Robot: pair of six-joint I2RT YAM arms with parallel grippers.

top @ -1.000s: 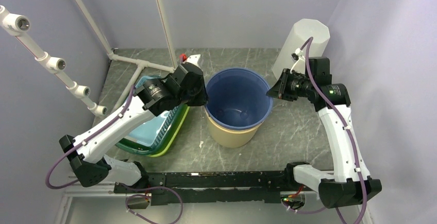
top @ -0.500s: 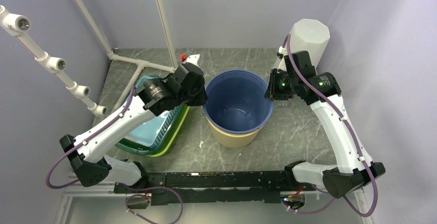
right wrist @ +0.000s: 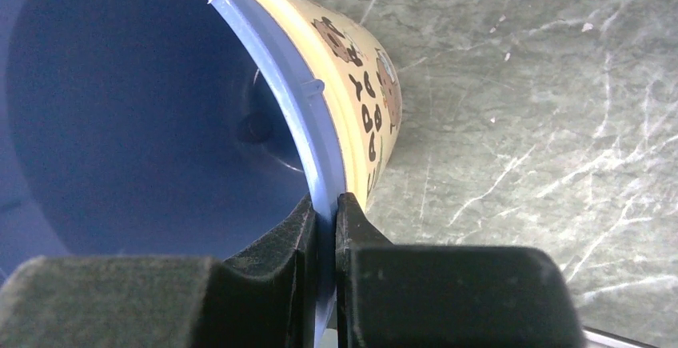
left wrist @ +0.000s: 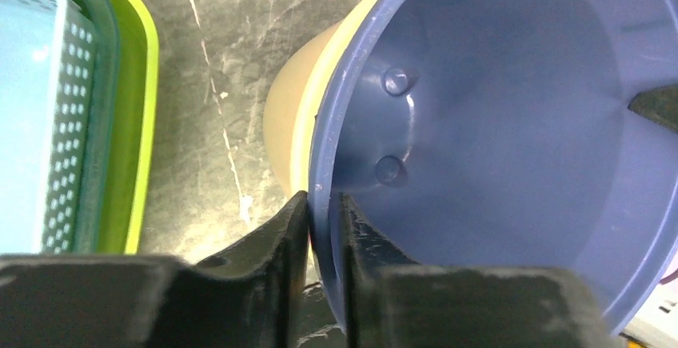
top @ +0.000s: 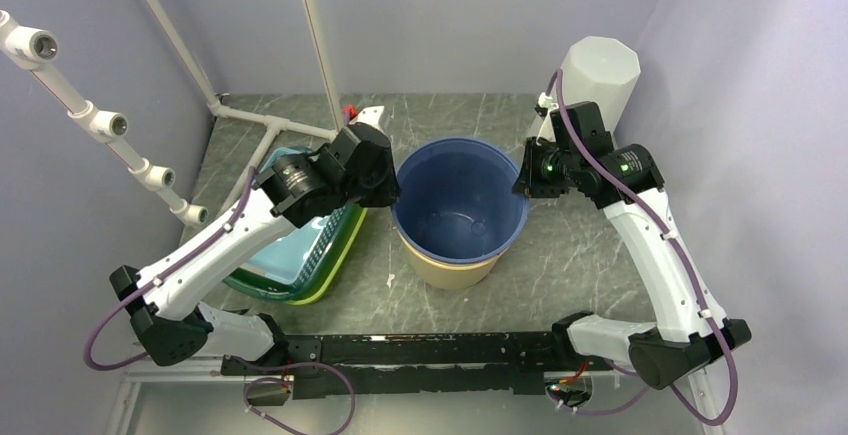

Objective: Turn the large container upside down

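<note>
The large container [top: 460, 205] stands upright mid-table, blue inside with a beige outer wall bearing printed letters [right wrist: 372, 116]. My left gripper [top: 395, 187] is opening at its left rim, one finger inside and one outside, as the left wrist view shows [left wrist: 324, 204]. My right gripper [top: 522, 180] is shut on the opposite, right rim, and the right wrist view shows the blue rim pinched between the fingers [right wrist: 324, 204]. The container's blue interior [left wrist: 496, 124] is empty.
A white faceted bin [top: 590, 80] stands upside down at the back right, just behind the right arm. Stacked teal and green baskets [top: 300, 255] lie under the left arm. A white pipe frame [top: 270, 125] runs along the back left.
My right gripper turned a little at the container and shut on its right rim. The container shifted slightly left. The left gripper began to open.
</note>
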